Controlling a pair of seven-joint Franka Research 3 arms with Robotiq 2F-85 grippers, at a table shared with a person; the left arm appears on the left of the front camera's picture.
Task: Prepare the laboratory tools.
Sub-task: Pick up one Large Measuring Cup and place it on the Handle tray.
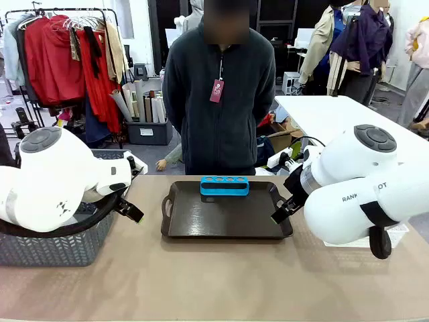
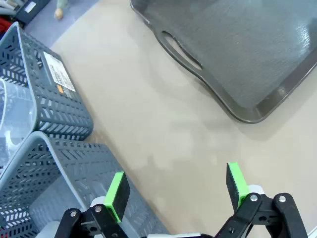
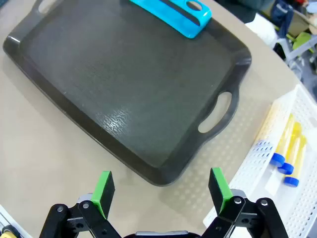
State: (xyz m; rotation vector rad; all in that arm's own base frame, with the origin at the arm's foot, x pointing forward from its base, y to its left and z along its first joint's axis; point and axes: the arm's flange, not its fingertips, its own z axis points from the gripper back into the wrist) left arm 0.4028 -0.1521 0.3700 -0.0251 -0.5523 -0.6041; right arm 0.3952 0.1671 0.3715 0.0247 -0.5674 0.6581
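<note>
Right gripper and left gripper both hang above the table with fingers spread, holding nothing. Small yellow-liquid test tubes with blue caps lie in a white perforated plastic basket, just beside a dark rectangular handled tray. A blue four-hole tube rack stands at the tray's far edge.

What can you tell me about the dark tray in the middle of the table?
The dark tray is rectangular with rounded corners, a low raised rim and a cut-out handle at each short end. It looks like dark brown, finely textured plastic with a slight sheen. It lies flat on the tan table, near its middle, with one long side towards the person. A blue four-hole tube rack stands on its floor along the far edge.
</note>
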